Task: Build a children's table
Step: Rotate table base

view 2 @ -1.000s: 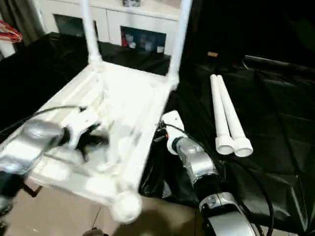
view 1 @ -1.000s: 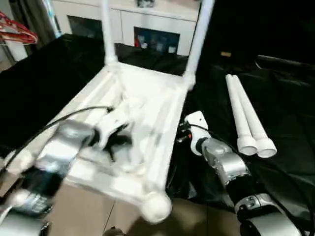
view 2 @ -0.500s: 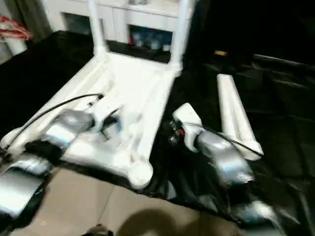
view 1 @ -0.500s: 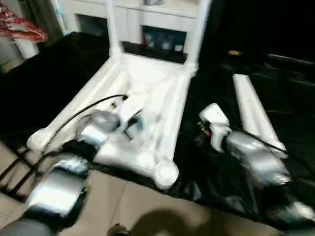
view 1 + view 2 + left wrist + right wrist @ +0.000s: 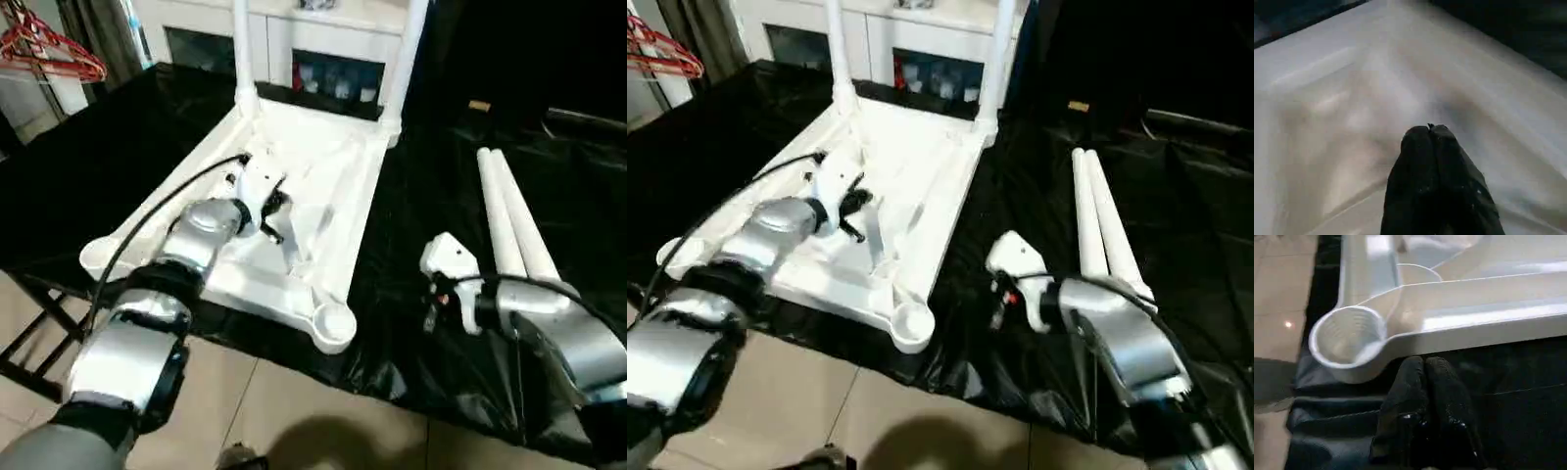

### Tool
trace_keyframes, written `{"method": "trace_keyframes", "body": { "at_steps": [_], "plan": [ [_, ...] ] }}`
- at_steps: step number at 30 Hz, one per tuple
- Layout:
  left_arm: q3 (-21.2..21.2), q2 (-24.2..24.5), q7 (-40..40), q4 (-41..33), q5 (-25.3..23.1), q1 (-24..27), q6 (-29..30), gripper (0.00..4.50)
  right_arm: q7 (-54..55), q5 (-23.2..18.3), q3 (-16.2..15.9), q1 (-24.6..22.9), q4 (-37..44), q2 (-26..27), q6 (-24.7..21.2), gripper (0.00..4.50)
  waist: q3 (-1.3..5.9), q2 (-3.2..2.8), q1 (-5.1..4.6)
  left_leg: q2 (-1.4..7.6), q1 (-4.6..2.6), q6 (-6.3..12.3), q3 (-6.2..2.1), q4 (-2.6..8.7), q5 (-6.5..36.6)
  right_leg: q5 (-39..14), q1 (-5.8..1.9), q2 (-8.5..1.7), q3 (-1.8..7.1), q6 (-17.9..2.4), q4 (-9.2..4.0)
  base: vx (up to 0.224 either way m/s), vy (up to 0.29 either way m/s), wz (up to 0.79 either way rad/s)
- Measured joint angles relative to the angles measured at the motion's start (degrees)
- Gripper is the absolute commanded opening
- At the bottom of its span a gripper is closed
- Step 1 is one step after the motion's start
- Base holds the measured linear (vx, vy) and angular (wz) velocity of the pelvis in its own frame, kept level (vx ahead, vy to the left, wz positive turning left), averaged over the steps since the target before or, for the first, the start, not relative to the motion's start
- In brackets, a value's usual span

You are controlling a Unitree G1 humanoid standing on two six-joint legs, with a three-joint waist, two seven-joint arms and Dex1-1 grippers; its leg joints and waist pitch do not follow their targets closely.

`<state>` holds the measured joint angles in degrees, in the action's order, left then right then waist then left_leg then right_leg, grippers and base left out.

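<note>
Tabletop (image 5: 294,196) lies upside down on the black-draped work surface (image 5: 98,166), ribbed underside up, with two legs (image 5: 240,59) already standing in the far corner sockets in front of a white cabinet (image 5: 323,29). The two remaining legs (image 5: 509,225) lie side by side on the cloth to the right, well apart from the top. The near right socket (image 5: 331,323) is empty, and the near left corner looks unfilled too.

Over the last second both arms have shifted. The left gripper (image 5: 272,211), fingers pressed together and holding nothing, has moved from the near part of the underside toward its middle, where it now hovers over the ribs; the wrist view shows the fingertips (image 5: 1429,147) together above white plastic. The right gripper (image 5: 433,311), also closed and empty, has swung out from beside the top's right edge to a spot over the cloth between the near right socket and the loose legs.

That swing probably sets up the next stage: picking up one of the lying legs for an open near socket.
</note>
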<state>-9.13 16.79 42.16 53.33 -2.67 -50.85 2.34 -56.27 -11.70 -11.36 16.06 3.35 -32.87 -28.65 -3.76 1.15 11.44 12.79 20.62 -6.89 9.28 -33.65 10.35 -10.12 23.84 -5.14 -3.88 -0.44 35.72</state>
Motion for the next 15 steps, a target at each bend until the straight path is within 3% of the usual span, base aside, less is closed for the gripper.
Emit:
{"method": "trace_keyframes", "body": {
  "at_steps": [3, 8, 11, 15],
  "plan": [
    [-4.84, 4.76, 15.37, -10.29, 2.63, 6.18, 0.17, 0.0, -1.83, -0.04, -0.45, -0.62, 1.33, -0.96, -0.95, 0.1, 0.03, -0.05, -0.18, 0.07, -0.04, 0.0, 0.05, 0.06, 0.0, -0.06, 0.04, 0.0, 0.07, 0.0, 0.02, 0.0, 0.0, 0.0],
    [-10.04, 10.01, 29.14, -18.46, 3.83, 10.6, 4.13, 0.0, -2.98, -0.3, -0.59, -0.62, 2.35, -2.18, -2.04, 0.1, 0.0, -0.05, 0.03, 0.08, -0.23, -0.01, 0.07, 0.06, 0.0, -0.08, 0.09, -0.02, 0.04, 0.0, 0.16, 0.0, 0.0, 0.0],
    [-11.73, 12.1, 34.16, -22.24, 3.68, 11.32, 6.59, 0.0, -3.53, -0.56, -0.61, -0.62, 2.74, -3.35, -2.45, 0.1, 0.02, -0.09, -0.03, 0.04, -0.49, -0.01, 0.18, 0.09, 0.0, -0.08, -0.1, -0.11, 0.12, 0.01, 0.18, 0.0, 0.0, 0.0],
    [-13.89, 10.38, 33.15, -22.06, 1.19, 11.97, 6.27, 0.0, -4.07, -0.53, -0.67, -0.61, 3.03, -3.86, -2.74, 0.1, 0.01, -0.08, -0.03, 0.04, -0.53, -0.01, 0.18, 0.09, 0.0, -0.08, -0.15, -0.12, 0.11, 0.11, 0.17, 0.0, 0.0, 0.0]
  ]
}}
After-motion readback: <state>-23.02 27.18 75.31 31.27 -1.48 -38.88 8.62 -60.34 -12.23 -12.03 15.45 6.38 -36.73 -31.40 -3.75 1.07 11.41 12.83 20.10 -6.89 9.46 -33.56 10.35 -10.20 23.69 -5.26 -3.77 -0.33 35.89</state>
